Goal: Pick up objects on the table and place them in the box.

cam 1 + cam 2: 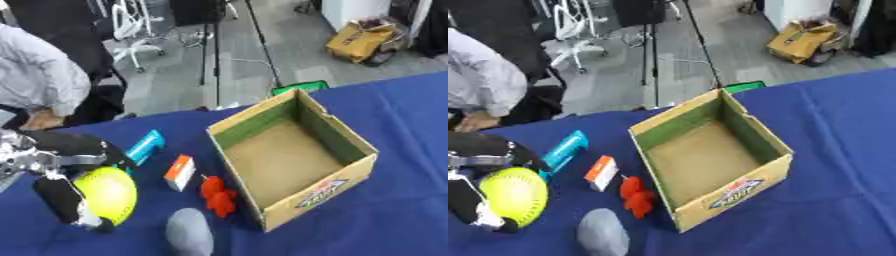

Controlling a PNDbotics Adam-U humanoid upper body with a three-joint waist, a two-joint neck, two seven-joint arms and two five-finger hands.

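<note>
Left hand (66, 192) curled round yellow ball (107, 194); orange-white carton (179, 172), red lump (218, 195), possibly toy, before box (293, 155).

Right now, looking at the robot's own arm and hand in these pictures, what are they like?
Only the left hand shows, at the lower left. Its fingers are chunky, black and rounded, with a small pale patch near one tip. Behind them the wrist is silver-grey metal with visible mechanical parts, under a bulky black cover. I can make out no cables or markings. The right hand is out of view.
</note>
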